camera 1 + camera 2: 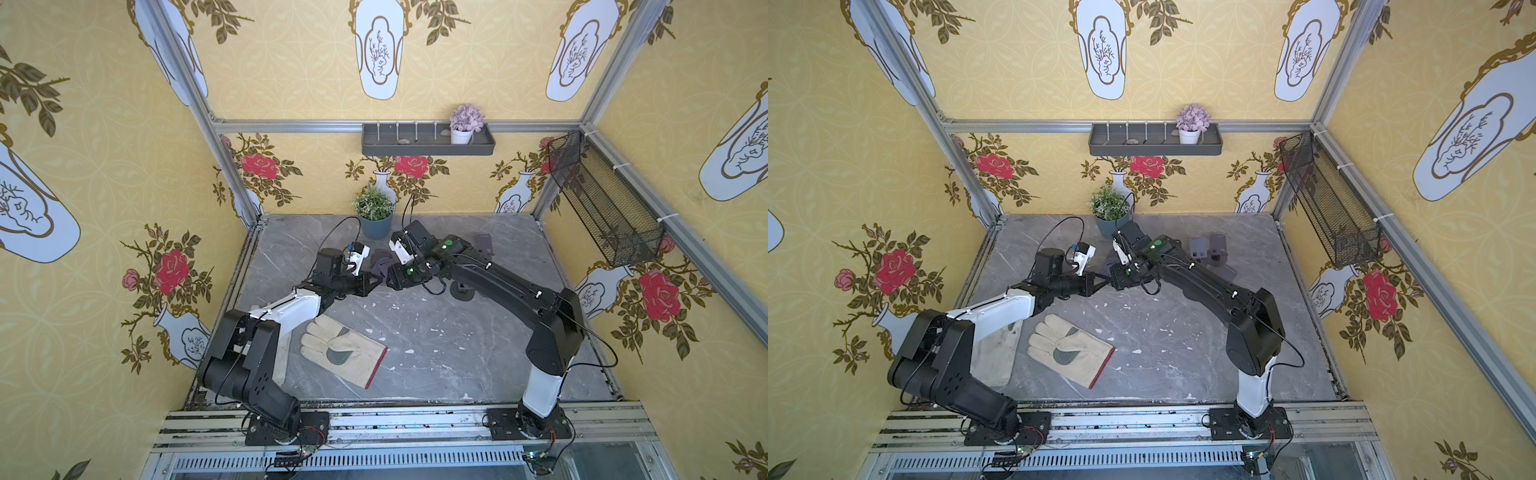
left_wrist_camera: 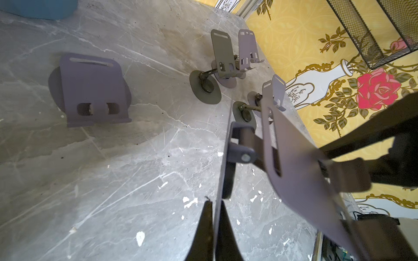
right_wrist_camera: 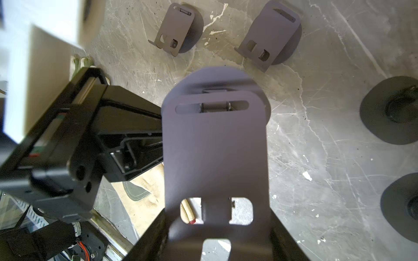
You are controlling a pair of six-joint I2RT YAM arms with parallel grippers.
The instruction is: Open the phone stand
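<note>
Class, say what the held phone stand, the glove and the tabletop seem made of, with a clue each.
Phone stand: probably thin sheet metal, matte purple-grey paint; bent, punched slots.
Glove: likely pale leather; stitched seams.
Tabletop: marble-look grey surface, veined; possibly laminate.

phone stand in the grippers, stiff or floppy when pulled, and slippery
The phone stand looks like thin sheet metal, so its plates are probably stiff. Its hinge pin suggests it pivots there rather than bends. The smooth matte finish might slip in a narrow pinch.
</note>
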